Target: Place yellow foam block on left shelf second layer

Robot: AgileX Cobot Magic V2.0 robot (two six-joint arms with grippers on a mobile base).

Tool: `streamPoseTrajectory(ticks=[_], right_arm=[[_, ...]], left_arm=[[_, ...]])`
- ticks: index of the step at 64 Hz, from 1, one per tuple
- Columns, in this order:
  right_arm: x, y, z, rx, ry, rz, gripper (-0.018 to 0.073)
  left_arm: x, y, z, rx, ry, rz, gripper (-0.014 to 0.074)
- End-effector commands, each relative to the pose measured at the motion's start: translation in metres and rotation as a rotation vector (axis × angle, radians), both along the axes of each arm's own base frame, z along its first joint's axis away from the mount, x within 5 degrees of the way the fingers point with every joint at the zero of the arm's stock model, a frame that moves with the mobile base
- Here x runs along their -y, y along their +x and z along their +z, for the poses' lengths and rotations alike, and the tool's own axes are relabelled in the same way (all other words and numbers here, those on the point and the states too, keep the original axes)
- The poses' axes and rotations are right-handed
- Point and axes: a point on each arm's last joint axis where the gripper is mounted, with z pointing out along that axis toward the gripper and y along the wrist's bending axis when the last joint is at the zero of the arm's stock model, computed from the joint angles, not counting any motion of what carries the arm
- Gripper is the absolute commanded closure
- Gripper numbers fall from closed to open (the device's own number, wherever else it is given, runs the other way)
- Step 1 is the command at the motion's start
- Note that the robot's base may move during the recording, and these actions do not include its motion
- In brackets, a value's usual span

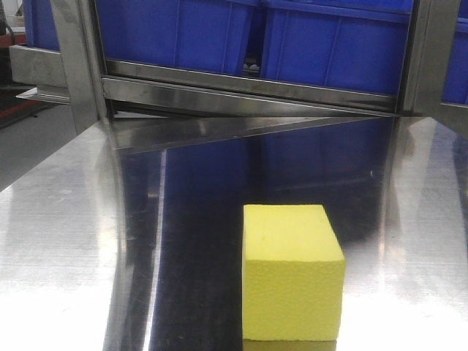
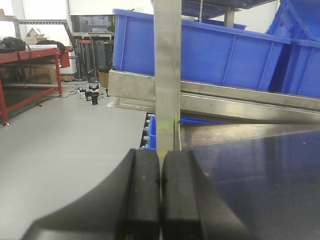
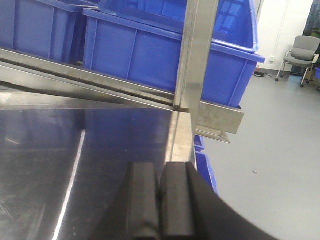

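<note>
The yellow foam block (image 1: 292, 272) stands on the shiny steel table (image 1: 73, 241) near the front edge, right of centre, in the front view only. Neither gripper shows in that view. My left gripper (image 2: 160, 159) is shut and empty, jaws pressed together, over the table's left edge facing a steel shelf post (image 2: 166, 75). My right gripper (image 3: 159, 172) is shut and empty near the table's right edge, facing another shelf post (image 3: 197, 55). The block shows in neither wrist view.
A steel shelf rail (image 1: 248, 88) runs across the back of the table and carries blue plastic bins (image 1: 336, 44), which also show in the left wrist view (image 2: 220, 55) and the right wrist view (image 3: 145, 50). A red workbench (image 2: 30, 60) and an office chair (image 3: 302, 50) stand on the grey floor beyond.
</note>
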Motion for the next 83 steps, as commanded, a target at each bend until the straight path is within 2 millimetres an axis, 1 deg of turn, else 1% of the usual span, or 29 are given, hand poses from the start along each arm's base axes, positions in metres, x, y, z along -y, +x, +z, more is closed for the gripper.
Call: streamPoseTrajectory(ticks=[1, 12, 19, 25, 32, 35, 41, 45, 52, 57, 62, 63, 66, 71, 73, 83], right_arm=[[0.000, -0.004, 0.019, 0.140, -0.023, 0.000, 0.0505], [0.000, -0.005, 0.034, 0.153, -0.023, -0.001, 0.0505], [0.000, -0.001, 0.045, 0.103, -0.023, -0.001, 0.0505], [0.000, 0.004, 0.061, 0.039, -0.023, 0.004, 0.0505], [-0.003, 0.014, 0.079, -0.027, -0.023, 0.039, 0.0505], [-0.005, 0.019, 0.084, -0.043, -0.024, 0.061, 0.0505], [-0.012, 0.030, 0.087, -0.095, -0.012, 0.137, 0.0505], [-0.018, 0.037, 0.088, -0.133, 0.028, 0.186, 0.0505], [-0.032, 0.049, 0.092, -0.214, 0.064, 0.284, 0.0491], [-0.042, 0.057, 0.094, -0.258, 0.052, 0.341, 0.0412], [-0.052, 0.063, 0.096, -0.301, 0.038, 0.395, 0.0244], [-0.055, 0.064, 0.096, -0.312, 0.033, 0.407, 0.0195], [-0.061, 0.068, 0.097, -0.339, 0.039, 0.431, 0.0090], [-0.069, 0.073, 0.098, -0.397, 0.061, 0.452, -0.0036], [-0.072, 0.076, 0.098, -0.436, 0.082, 0.454, -0.0072], [-0.083, 0.089, 0.098, -0.658, 0.184, 0.389, -0.0065]], left_arm=[[0.000, -0.001, -0.001, 0.075, -0.012, -0.006, 0.0472], [0.000, -0.001, -0.001, 0.075, -0.012, -0.006, 0.0472], [0.000, -0.001, -0.001, 0.075, -0.012, -0.006, 0.0472], [0.000, -0.001, -0.001, 0.075, -0.012, -0.006, 0.0472], [0.000, -0.001, -0.001, 0.075, -0.012, -0.006, 0.0472], [0.000, -0.001, -0.001, 0.075, -0.012, -0.006, 0.0472], [0.000, -0.001, -0.001, 0.075, -0.012, -0.006, 0.0472], [0.000, -0.001, -0.001, 0.075, -0.012, -0.006, 0.0472], [0.000, -0.001, -0.001, 0.075, -0.012, -0.006, 0.0472], [0.000, -0.001, -0.001, 0.075, -0.012, -0.006, 0.0472], [0.000, -0.001, -0.001, 0.075, -0.012, -0.006, 0.0472], [0.000, -0.001, -0.001, 0.075, -0.012, -0.006, 0.0472], [0.000, -0.001, -0.001, 0.075, -0.012, -0.006, 0.0472], [0.000, -0.001, -0.001, 0.075, -0.012, -0.006, 0.0472], [0.000, -0.001, -0.001, 0.075, -0.012, -0.006, 0.0472], [0.000, -0.001, -0.001, 0.075, -0.012, -0.006, 0.0472]])
